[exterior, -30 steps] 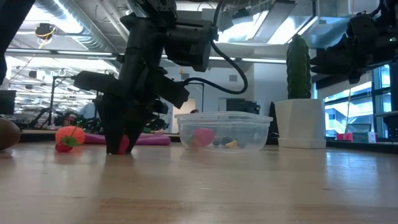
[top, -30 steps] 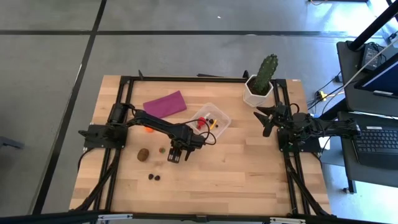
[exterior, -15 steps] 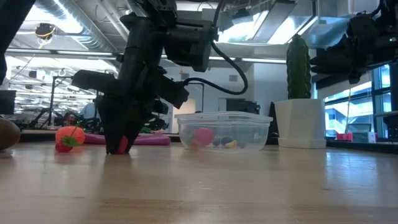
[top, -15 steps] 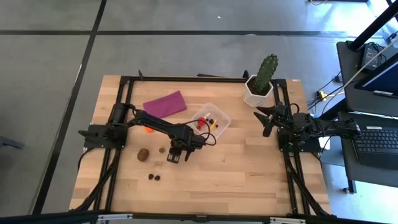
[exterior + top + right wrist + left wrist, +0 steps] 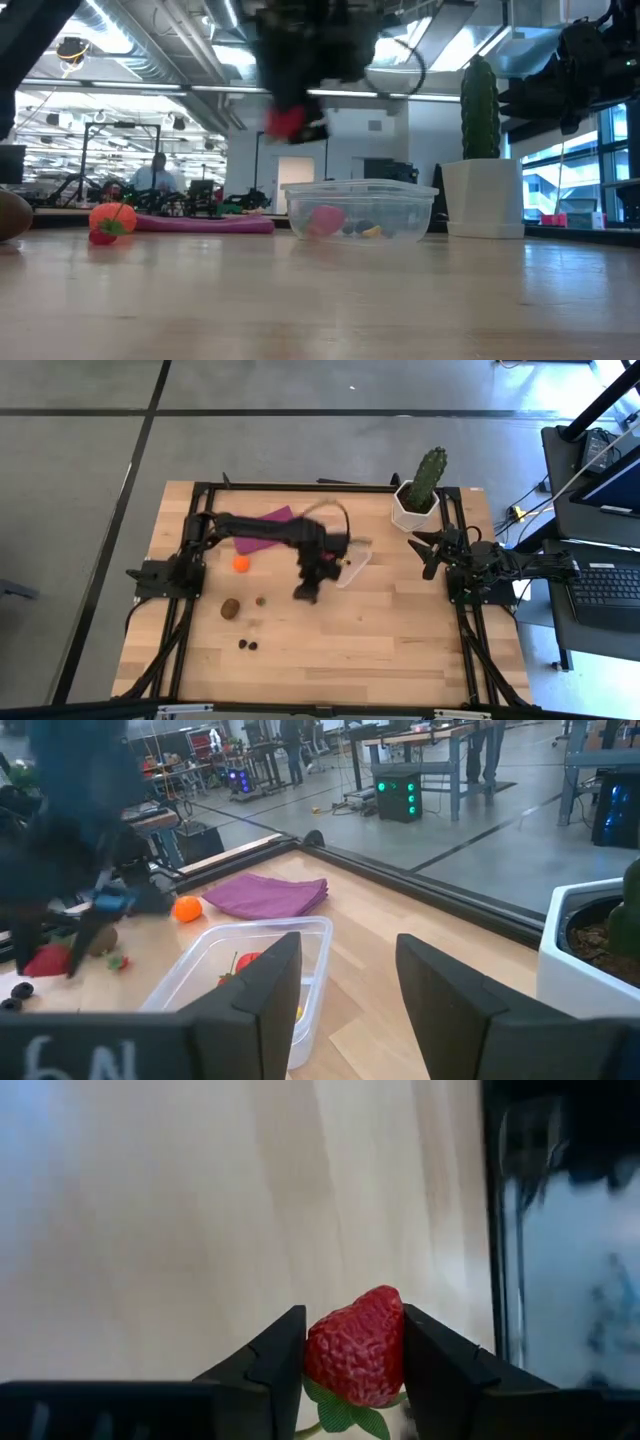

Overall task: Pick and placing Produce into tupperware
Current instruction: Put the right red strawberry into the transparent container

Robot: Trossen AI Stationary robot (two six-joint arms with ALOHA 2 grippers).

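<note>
My left gripper [image 5: 308, 592] is shut on a red toy strawberry [image 5: 355, 1345] and stands high above the table, just on the near-left side of the clear tupperware [image 5: 347, 556]; the strawberry also shows in the low view [image 5: 285, 122]. The tupperware [image 5: 360, 210] holds a few small pieces. An orange ball [image 5: 241, 563], a brown kiwi [image 5: 230, 607], another small red strawberry [image 5: 260, 600] and dark berries [image 5: 246, 645] lie on the table. My right gripper [image 5: 425, 550] waits open at the right edge, clear of everything. My left gripper pinches the strawberry's two sides [image 5: 318, 1348] between its two fingers [image 5: 272, 1360]. The fingers come from above. The strawberry's green leaf end [image 5: 335, 1415] lies back toward the gripper and its tip points away. It is lifted clear of the table.
A purple cloth [image 5: 262, 520] lies flat at the far left of the tupperware. A green cactus in a white pot [image 5: 420, 495] stands at the far right corner. Bare wood lies along the near side of the table [image 5: 380, 650].
My left gripper has risen from the table with the strawberry and gone toward the table's right and far side, toward the tupperware. The strawberry, on the table before, now hangs well clear of it.
</note>
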